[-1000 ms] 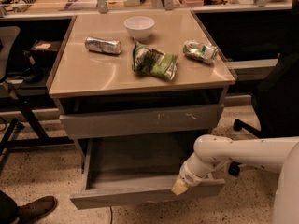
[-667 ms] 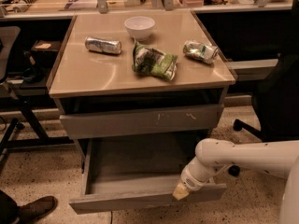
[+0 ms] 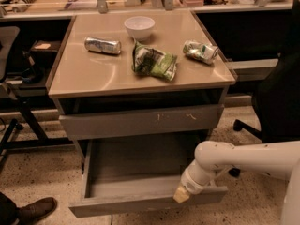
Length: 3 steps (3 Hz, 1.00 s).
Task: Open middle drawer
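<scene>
The middle drawer (image 3: pixel 136 170) is pulled out below the cabinet, with its grey inside showing and its plain flat front (image 3: pixel 122 204) nearest me. My gripper (image 3: pixel 181 195) comes in on the white arm (image 3: pixel 243 161) from the right. Its tan tip rests at the top edge of the drawer's front, towards the right end. Above the drawer is the taller grey front with pale scratch marks (image 3: pixel 140 121), which is shut.
The tan cabinet top (image 3: pixel 89 76) holds a white bowl (image 3: pixel 139 27), a silver can (image 3: pixel 102 45), a green snack bag (image 3: pixel 153 61) and a crushed can (image 3: pixel 200 51). A black chair (image 3: pixel 276 102) stands at the right, a shoe (image 3: pixel 35 210) at the lower left, and desks at the left and behind.
My gripper has moved a little towards the camera, and the drawer has slid slightly further out with it.
</scene>
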Tool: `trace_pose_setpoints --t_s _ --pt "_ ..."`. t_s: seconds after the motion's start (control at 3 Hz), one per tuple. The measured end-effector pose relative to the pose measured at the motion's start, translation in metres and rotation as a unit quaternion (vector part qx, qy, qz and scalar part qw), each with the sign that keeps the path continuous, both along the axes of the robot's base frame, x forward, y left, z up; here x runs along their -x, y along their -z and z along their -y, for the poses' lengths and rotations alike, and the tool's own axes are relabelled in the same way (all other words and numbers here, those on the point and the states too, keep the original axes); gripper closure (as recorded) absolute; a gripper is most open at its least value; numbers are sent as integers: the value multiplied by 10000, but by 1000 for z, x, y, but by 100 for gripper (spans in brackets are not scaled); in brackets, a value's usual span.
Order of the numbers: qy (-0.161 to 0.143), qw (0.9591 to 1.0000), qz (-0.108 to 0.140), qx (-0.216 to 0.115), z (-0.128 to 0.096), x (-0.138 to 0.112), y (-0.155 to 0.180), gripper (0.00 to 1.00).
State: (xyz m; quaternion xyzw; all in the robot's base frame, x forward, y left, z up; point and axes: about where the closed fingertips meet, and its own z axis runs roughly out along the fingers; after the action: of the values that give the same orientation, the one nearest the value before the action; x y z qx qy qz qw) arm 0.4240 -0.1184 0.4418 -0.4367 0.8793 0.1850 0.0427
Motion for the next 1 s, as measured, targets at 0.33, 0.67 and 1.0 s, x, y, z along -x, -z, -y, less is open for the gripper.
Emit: trace_pose_setpoints --t_s 0.33,0.67,1.0 --pt "1 10000 -1 0 0 0 1 100" --pt "76 9999 -65 39 2 16 -2 100" --pt "74 9999 -67 37 2 16 -1 100"
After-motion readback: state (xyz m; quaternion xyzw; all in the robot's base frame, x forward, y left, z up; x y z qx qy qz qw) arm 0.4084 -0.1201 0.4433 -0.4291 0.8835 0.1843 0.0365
